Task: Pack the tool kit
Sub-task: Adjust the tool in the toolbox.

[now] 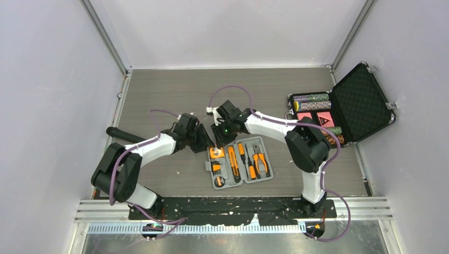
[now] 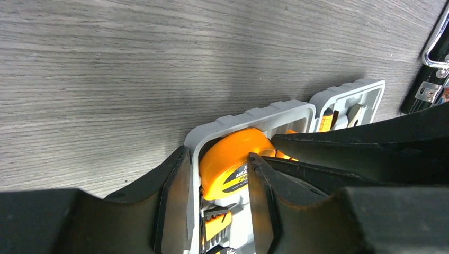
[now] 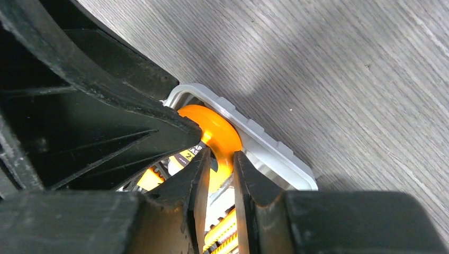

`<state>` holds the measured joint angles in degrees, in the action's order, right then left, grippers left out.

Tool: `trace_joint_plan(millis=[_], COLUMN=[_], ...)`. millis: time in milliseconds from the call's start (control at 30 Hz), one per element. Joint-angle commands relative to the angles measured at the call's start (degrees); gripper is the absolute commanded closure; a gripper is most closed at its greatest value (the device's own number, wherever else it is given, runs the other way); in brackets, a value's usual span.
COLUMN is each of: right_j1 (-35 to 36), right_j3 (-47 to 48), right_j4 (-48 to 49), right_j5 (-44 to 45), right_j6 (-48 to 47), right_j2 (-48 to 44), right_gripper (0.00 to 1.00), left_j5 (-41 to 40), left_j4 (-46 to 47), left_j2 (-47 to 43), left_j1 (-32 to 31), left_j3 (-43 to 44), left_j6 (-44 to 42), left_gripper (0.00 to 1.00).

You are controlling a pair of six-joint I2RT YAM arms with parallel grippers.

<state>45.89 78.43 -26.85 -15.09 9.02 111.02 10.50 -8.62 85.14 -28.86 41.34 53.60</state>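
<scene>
The grey tool kit case [image 1: 254, 139] lies open at mid-table, holding orange-and-black pliers [image 1: 259, 162], screwdrivers [image 1: 233, 163] and an orange tape measure [image 1: 216, 153] in its far-left corner. Both grippers meet over that corner. My left gripper [image 1: 207, 142] [image 2: 218, 156] straddles the case wall [image 2: 249, 116] and the tape measure [image 2: 233, 159]: one finger lies against the outside of the wall, the other against the tape measure. My right gripper [image 1: 218, 138] [image 3: 222, 154] pinches the tape measure's [image 3: 212, 124] rim just inside the case wall [image 3: 265, 140].
A larger black foam-lined case [image 1: 360, 100] with poker chips [image 1: 312, 100] stands open at the far right. A black cylinder [image 1: 117, 132] lies at the left by the left arm. Grey walls and metal frame posts bound the table.
</scene>
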Motion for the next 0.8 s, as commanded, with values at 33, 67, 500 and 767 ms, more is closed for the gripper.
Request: trace_joint_plan(millis=[33,67,500,767], right_j1=[0.11,0.05,0.03,0.38], right_j3=[1.46,1.9,3.42,8.15], right_j4=[-3.71,-4.34,-7.18,-6.08], right_j5=[-3.59,-3.96,2.24,7.67], right_j6=[0.38,0.52,2.54,5.25], right_j2=[4.71,5.8,14.16,17.36], right_gripper=[0.77,0.79,0.9,0.9], left_j5=[1.69,1.91,2.77,1.93], left_j4=[0.71,0.71,0.04,-1.74], left_j2=[1.82,1.91,6.47,9.0], left_j1=[-0.05,-0.05,-0.05,-0.05], left_j3=[1.36,1.43,1.63,2.39], left_j6=[-0.26,-0.25,0.18,0.96], left_gripper=[0.63,0.64,0.76,0.81])
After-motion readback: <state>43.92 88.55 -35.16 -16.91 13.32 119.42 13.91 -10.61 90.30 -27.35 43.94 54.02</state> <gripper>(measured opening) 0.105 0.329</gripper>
